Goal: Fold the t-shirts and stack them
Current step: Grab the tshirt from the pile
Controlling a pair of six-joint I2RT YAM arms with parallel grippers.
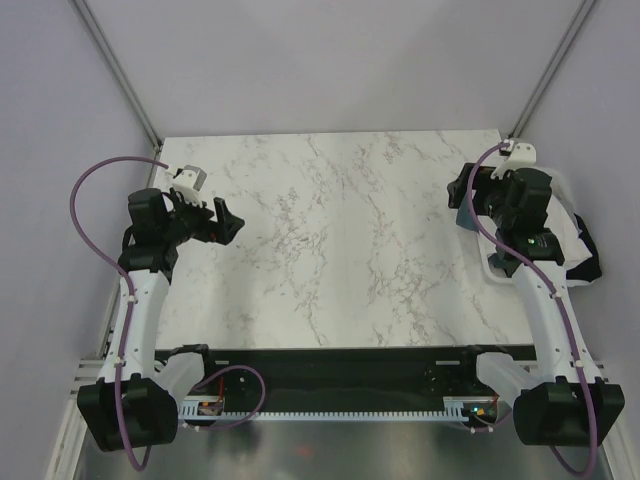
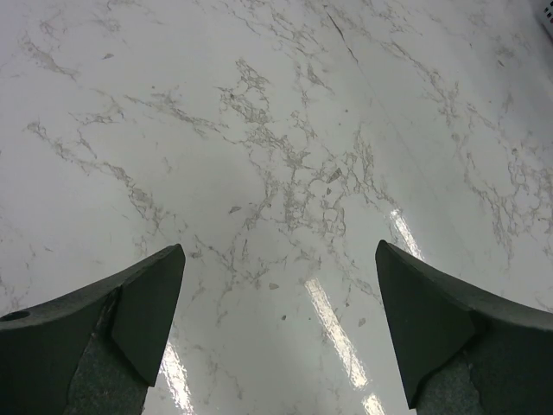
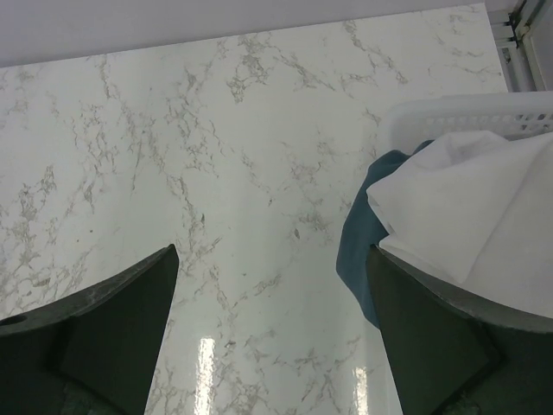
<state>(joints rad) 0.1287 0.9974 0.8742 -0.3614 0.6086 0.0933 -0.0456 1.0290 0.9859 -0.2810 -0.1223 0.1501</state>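
While plain white cloth t-shirt (image 3: 467,216) is draping over rigid white plastic bin (image 3: 467,112), teal-blue cloth t-shirt (image 3: 359,251) beneath, right gripper (image 3: 272,251) is hovering just beside bin, spread, empty, nearer; left gripper (image 2: 279,246), spread too, is hanging far from bin.

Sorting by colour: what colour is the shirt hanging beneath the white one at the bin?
The t-shirt is teal-blue, clearest in the right wrist view.

Bright, even overhead light; glare streaks on the marble surface (image 2: 337,320), sharp focus.

Teal t-shirt (image 3: 354,251) mostly under white t-shirt (image 3: 467,216)
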